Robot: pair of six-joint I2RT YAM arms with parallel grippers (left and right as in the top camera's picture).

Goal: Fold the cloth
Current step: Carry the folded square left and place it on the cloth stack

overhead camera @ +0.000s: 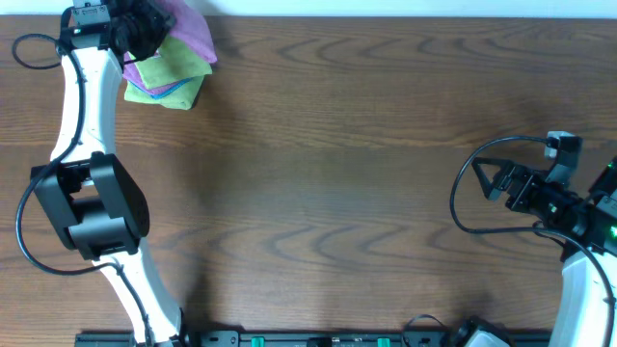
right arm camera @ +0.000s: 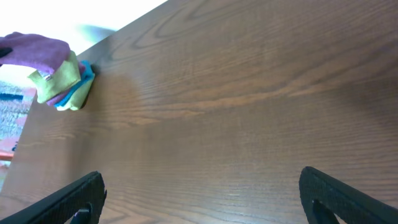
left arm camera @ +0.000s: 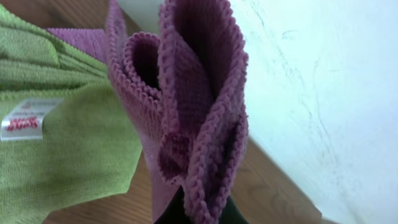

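My left gripper [overhead camera: 145, 29] is up at the far left corner of the table [overhead camera: 337, 145], pressed together on the cloth [overhead camera: 193, 31]. On the left wrist camera the purple fabric is bunched into several upright folds, and its looped edges run down into the pinch at the bottom of the picture. The fingers themselves are almost entirely hidden behind it.

Right underneath and crowding the cloth is a pile of other cloths [overhead camera: 166, 85]. A lime-green cloth [left arm camera: 81, 155] lies on top, with a white printed tag [left arm camera: 23, 118] showing on it. A blue cloth [right arm camera: 84, 84] pokes out lower in the stack. The purple cloth hangs over the far side of this pile and touches the green one along its left edge. I can't tell whether its weight rests on the pile.

Just behind the cloth, a white surface [left arm camera: 311, 93] rises at the table's edge, close on that side.

My right gripper [overhead camera: 494, 178] sits well apart at the right side of the table, spread wide with nothing between its fingers [right arm camera: 74, 199]. It faces an open stretch of wood. A black cable [overhead camera: 455, 207] loops out beside that arm.
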